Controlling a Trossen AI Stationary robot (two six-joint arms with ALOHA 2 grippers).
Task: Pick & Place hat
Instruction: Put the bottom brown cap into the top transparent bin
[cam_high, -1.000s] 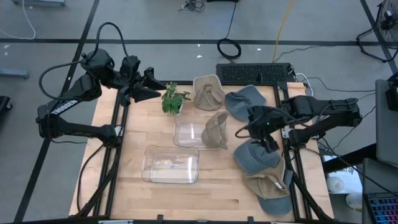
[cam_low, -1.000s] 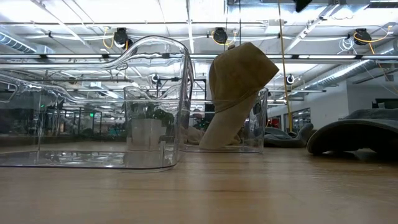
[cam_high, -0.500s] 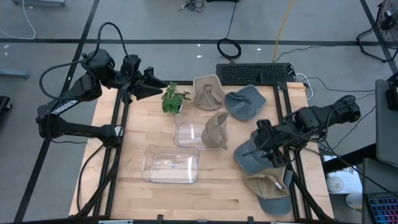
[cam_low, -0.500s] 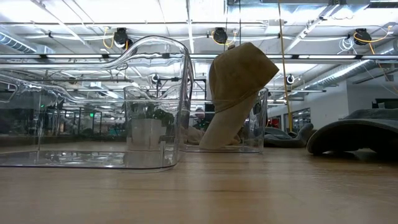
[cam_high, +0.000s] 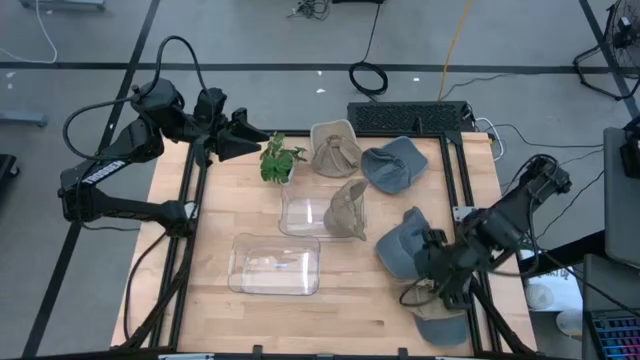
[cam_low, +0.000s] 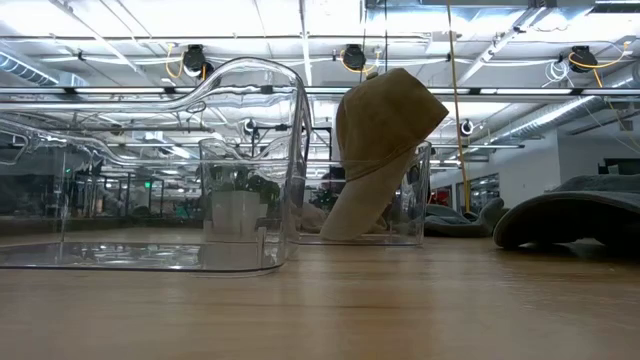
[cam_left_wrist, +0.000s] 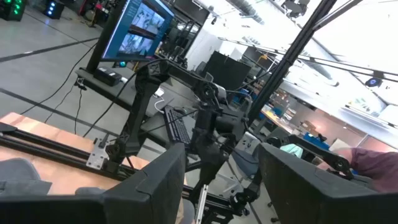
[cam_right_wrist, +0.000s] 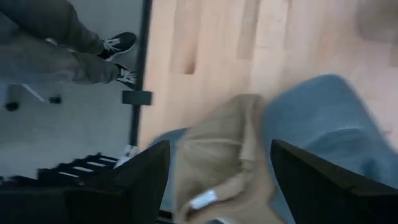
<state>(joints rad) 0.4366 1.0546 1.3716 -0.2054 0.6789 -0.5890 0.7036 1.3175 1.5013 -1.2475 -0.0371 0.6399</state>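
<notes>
Several hats lie on the wooden table. A tan hat (cam_high: 345, 209) leans inside a clear bin (cam_high: 297, 215); it also shows in the low view as the tan hat (cam_low: 385, 140). Another tan hat (cam_high: 335, 150) and a blue hat (cam_high: 392, 165) lie at the far side. A blue hat (cam_high: 403, 247) and a tan hat on top of another blue hat (cam_high: 437, 310) lie near the right corner. My right gripper (cam_high: 432, 268) hovers open over these hats; in its wrist view the right gripper (cam_right_wrist: 219, 149) straddles the tan hat (cam_right_wrist: 217, 155). My left gripper (cam_high: 255, 140) waits open at the far left.
A second clear bin (cam_high: 275, 263) sits near the table's middle, seen close in the low view (cam_low: 200, 170). A small potted plant (cam_high: 278, 160) stands by the left gripper. A keyboard (cam_high: 410, 117) lies beyond the far edge. A person's legs (cam_right_wrist: 68, 43) show beside the table.
My right gripper has swung from over the table's right middle toward the near right corner, ending above the blue hats and the tan hat there. The hats and bins have stayed in place.
</notes>
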